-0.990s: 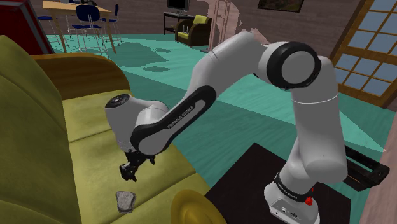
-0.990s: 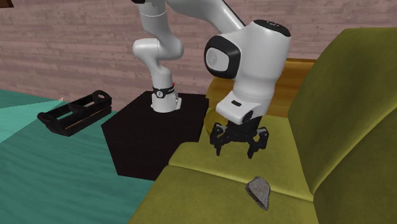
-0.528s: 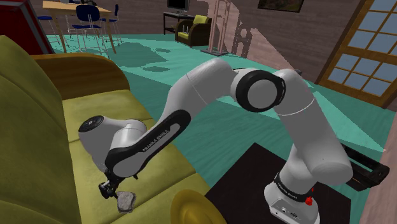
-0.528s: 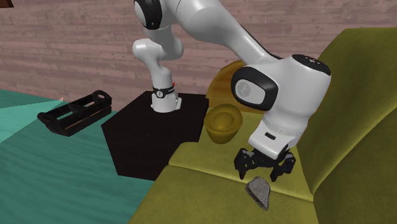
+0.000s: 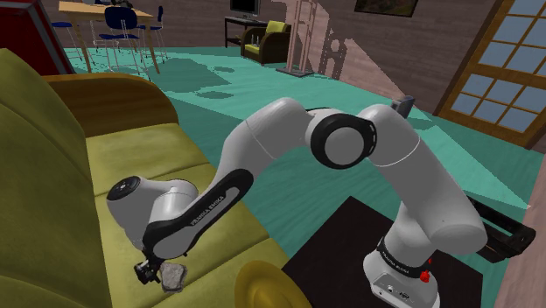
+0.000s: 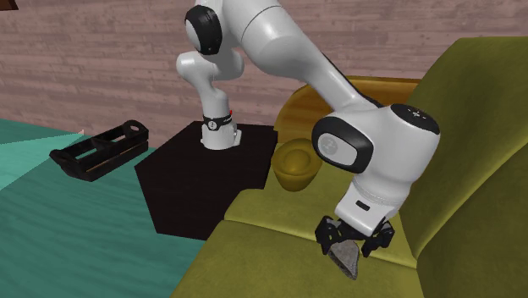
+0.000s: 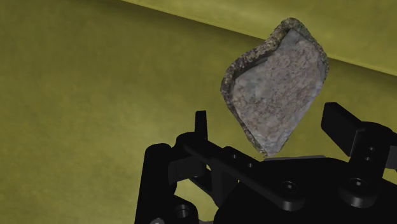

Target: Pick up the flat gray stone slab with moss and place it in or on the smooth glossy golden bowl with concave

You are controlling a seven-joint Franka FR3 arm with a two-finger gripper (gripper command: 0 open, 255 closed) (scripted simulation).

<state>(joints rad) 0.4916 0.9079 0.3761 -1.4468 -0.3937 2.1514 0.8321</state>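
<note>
Starting at the shoulder view's left, you have the olive-yellow sofa [image 5: 52,157], its backrest rising along that edge and its seat running away to a brown armrest [image 5: 105,87] at the far end. Your arm [image 5: 262,149] bends low over the seat's near end. The gripper [image 5: 147,270] is right down at the cushion, roughly midway between the backrest and the seat's front edge. Just to its right lies the stone slab [image 5: 173,276], flat on the seat, grey with a rough, mottled rim. In the wrist view you can see the gripper standing wide open. The two black fingers [image 7: 343,124] flank the slab's narrow tip, and yellow cushion shows between each finger and the stone, so nothing is gripped. The slab's broad end reaches a crease in the upholstery. Further right, near the seat's front edge, you'll find the glossy golden bowl [image 5: 262,284], cut by the picture's lower edge. The second exterior view shows its hollow, and places it on the sofa's seat, beside the black stand [image 5: 337,236], well apart from the slab. The arm's white base [image 5: 402,262] sits on the stand, and at the far right a black rack [image 5: 507,234] lies on the teal floor [image 5: 210,96].
</note>
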